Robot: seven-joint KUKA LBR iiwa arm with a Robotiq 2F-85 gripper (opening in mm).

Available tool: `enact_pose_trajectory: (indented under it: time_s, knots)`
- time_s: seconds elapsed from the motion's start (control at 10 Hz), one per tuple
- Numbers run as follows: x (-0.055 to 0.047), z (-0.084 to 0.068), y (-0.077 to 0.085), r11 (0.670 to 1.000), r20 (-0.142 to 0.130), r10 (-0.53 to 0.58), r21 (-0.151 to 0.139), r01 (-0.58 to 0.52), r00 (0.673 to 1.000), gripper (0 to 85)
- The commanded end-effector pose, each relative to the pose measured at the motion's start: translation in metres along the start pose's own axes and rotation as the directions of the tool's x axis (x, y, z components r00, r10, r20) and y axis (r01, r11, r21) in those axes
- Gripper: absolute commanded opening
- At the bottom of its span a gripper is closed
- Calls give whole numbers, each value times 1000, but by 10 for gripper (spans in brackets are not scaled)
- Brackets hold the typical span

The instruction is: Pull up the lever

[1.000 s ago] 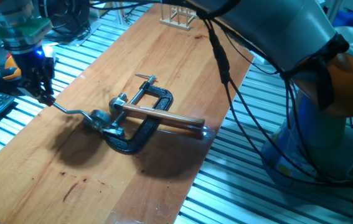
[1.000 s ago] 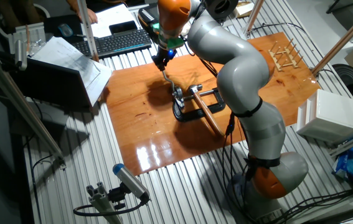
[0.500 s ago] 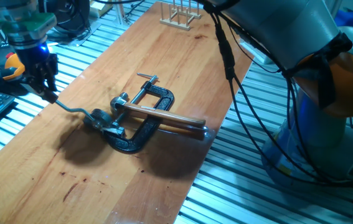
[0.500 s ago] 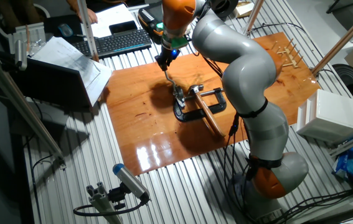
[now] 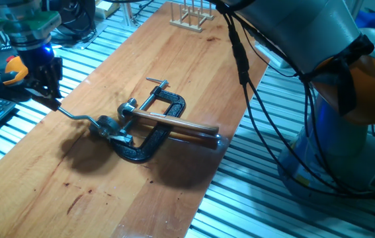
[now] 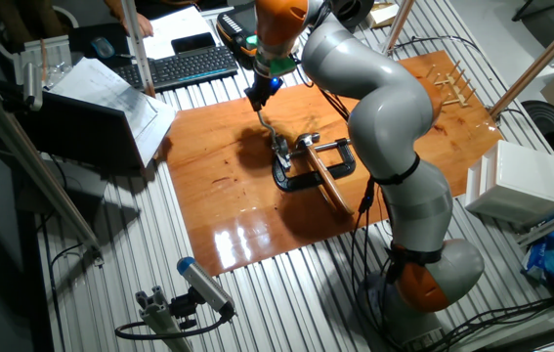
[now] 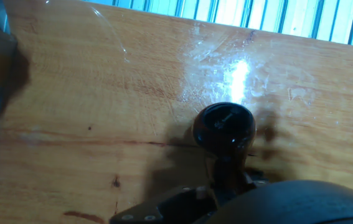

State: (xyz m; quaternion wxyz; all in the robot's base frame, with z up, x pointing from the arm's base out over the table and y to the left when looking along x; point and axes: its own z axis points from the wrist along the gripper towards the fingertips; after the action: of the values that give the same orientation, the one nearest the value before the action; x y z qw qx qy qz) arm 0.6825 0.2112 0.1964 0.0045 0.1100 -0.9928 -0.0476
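Note:
The lever (image 5: pixel 76 117) is a thin bent silver arm running left from a silver mechanism (image 5: pixel 108 127) on the wooden board. My gripper (image 5: pixel 50 99) stands at the arm's far left tip, its dark fingers shut around the knob end, which they hide in this fixed view. From the other fixed view, the gripper (image 6: pixel 259 100) sits over the lever (image 6: pixel 268 125) at the board's far side. The hand view looks down on the round dark knob (image 7: pixel 224 125) well above the board, with dark blurred shapes at the bottom and left edges.
A black C-clamp (image 5: pixel 153 142) lies beside the mechanism on the board (image 5: pixel 108 192), and a hammer with a long brown handle (image 5: pixel 174 123) lies across it. A small wooden rack (image 5: pixel 188 16) stands at the far end. A keyboard (image 6: pixel 187 66) and papers lie beyond the board's edge.
My gripper has risen slightly with the lever's tip during the last second. Over the last half second almost nothing moves.

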Motion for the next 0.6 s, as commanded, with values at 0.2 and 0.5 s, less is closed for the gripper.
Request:
enact_pose_trajectory:
  time_s: [0.2, 0.5]
  knots:
    - [0, 0, 0, 999, 1, 44, 0, -44, 999, 170]
    - [0, 0, 0, 999, -7, 53, 2, -53, 999, 340]
